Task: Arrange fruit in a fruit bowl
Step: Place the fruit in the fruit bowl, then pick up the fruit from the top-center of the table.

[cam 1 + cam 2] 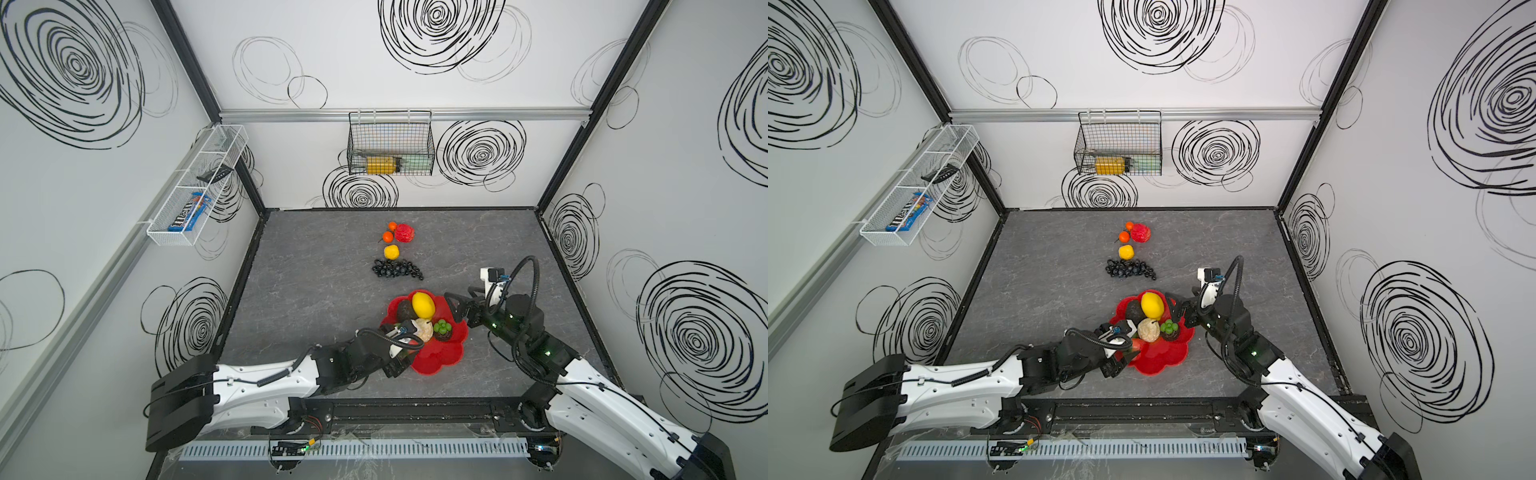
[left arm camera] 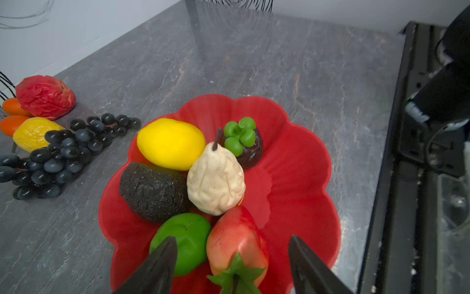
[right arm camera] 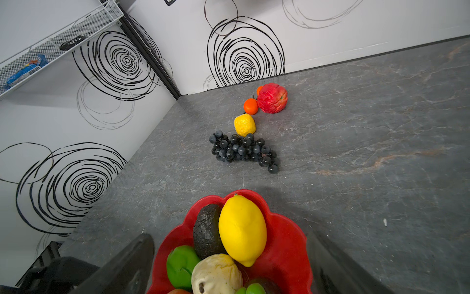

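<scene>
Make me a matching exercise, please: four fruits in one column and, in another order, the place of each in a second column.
1 strawberry
2 grape bunch
3 red apple
4 avocado

a on the table, beside the tangerines
b in the bowl, between the jaws of the open left end effector
c on the table, closest to the bowl
d in the bowl, next to the smooth lemon

Pairs: 1-b, 2-c, 3-a, 4-d

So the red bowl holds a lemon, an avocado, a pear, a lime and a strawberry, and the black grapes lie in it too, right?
Not quite: the black grapes lie on the table, outside the red bowl, as the right wrist view shows. The lemon, avocado, pear, lime and strawberry are in it.
</scene>
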`<state>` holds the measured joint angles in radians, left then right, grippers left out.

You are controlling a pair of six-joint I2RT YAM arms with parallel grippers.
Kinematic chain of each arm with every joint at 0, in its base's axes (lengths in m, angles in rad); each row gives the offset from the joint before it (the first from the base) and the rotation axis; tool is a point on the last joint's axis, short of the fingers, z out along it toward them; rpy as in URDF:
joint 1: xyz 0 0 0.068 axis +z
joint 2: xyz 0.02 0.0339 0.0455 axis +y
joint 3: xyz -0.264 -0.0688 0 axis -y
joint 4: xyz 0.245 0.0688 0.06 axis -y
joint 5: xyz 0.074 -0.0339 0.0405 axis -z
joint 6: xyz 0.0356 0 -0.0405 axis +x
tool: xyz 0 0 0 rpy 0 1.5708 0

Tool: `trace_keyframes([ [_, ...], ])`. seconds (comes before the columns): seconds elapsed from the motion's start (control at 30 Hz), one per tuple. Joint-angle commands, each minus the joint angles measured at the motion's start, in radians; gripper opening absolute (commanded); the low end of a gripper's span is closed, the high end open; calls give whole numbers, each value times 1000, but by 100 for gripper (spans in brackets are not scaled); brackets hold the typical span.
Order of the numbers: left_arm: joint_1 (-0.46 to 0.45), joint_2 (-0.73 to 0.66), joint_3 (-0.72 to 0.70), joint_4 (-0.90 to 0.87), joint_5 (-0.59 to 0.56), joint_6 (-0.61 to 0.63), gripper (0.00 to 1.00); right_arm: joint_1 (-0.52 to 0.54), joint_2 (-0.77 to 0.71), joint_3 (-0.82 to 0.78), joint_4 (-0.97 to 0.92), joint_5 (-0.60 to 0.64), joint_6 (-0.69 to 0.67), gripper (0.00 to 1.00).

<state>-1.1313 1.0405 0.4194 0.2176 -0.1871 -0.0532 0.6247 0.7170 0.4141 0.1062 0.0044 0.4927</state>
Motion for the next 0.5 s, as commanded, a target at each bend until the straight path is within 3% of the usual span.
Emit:
trace_keyframes([
  [0.0, 53, -80, -6, 94, 15, -78, 75, -10, 2, 48, -15, 11, -10, 97],
  [0.23, 326, -128, 68, 107, 82, -288, 76, -16, -9, 78, -31, 20, -6, 97],
  [0.37, 497, -38, 131, 109, 116, -397, 76, -16, -8, 76, -32, 19, 6, 97],
  [0.47, 578, 78, 192, 121, 132, -440, 75, -17, -11, 67, -34, 17, 13, 97],
])
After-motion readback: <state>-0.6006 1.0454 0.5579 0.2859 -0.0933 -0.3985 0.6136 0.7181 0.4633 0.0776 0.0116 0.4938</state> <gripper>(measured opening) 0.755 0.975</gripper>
